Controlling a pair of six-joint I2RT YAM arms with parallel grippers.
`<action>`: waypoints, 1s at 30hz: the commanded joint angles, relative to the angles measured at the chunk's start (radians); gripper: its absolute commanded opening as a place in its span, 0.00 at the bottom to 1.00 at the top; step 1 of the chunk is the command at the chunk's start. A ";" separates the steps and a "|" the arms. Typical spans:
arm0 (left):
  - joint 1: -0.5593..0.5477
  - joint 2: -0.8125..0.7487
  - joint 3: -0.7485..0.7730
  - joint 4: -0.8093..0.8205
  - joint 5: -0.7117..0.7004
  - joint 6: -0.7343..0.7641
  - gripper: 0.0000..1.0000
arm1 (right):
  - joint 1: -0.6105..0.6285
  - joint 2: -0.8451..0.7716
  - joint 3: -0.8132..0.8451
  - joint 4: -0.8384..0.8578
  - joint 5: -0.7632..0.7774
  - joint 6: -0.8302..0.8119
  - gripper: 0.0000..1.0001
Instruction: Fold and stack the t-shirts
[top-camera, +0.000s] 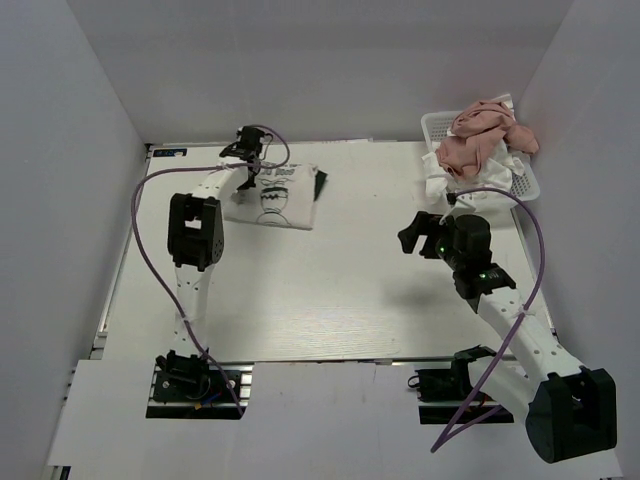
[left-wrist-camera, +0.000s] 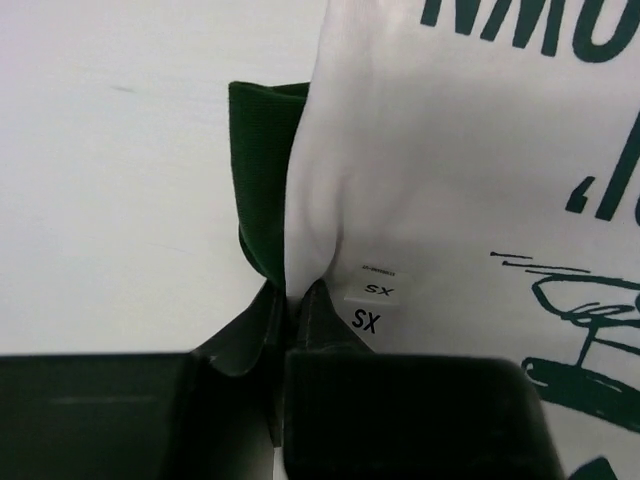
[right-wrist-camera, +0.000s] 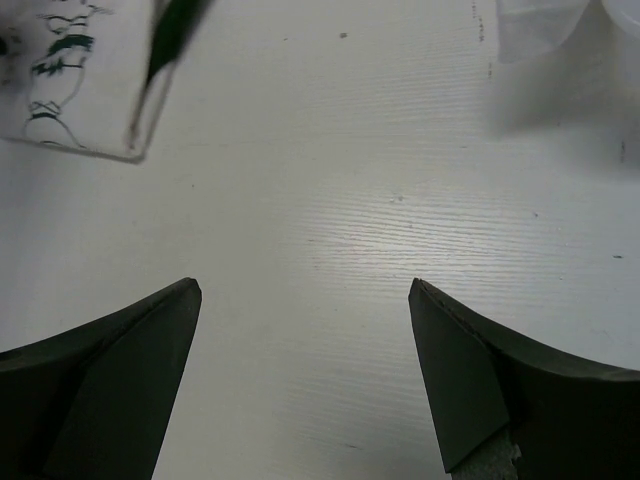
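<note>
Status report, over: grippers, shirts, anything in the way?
Left gripper shut on edge of folded printed t-shirt. Right gripper open over bare table. Pink t-shirt crumpled in basket. Nothing blocking.

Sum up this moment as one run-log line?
left jaws: shut on printed t-shirt | right jaws: open, empty, over table | basket: pink t-shirt heaped

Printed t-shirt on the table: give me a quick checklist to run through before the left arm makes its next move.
1. Left gripper gripping the printed t-shirt: ok, shut on its white edge.
2. Right gripper free: ok, open, holding nothing.
3. Printed t-shirt folded: ok, a compact rectangle seen from above.
4. Pink t-shirt folded: not ok, crumpled in the basket.
5. Stack built: not ok, only one shirt lies outside the basket.
</note>
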 joint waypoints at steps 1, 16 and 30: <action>0.100 0.019 0.059 0.014 -0.236 0.126 0.00 | -0.003 -0.015 -0.004 0.053 0.100 -0.019 0.90; 0.335 0.208 0.295 0.349 -0.250 0.465 0.00 | -0.003 -0.013 -0.096 0.209 0.210 0.029 0.90; 0.331 0.194 0.251 0.550 -0.447 0.530 1.00 | -0.003 0.128 -0.064 0.204 0.236 0.047 0.90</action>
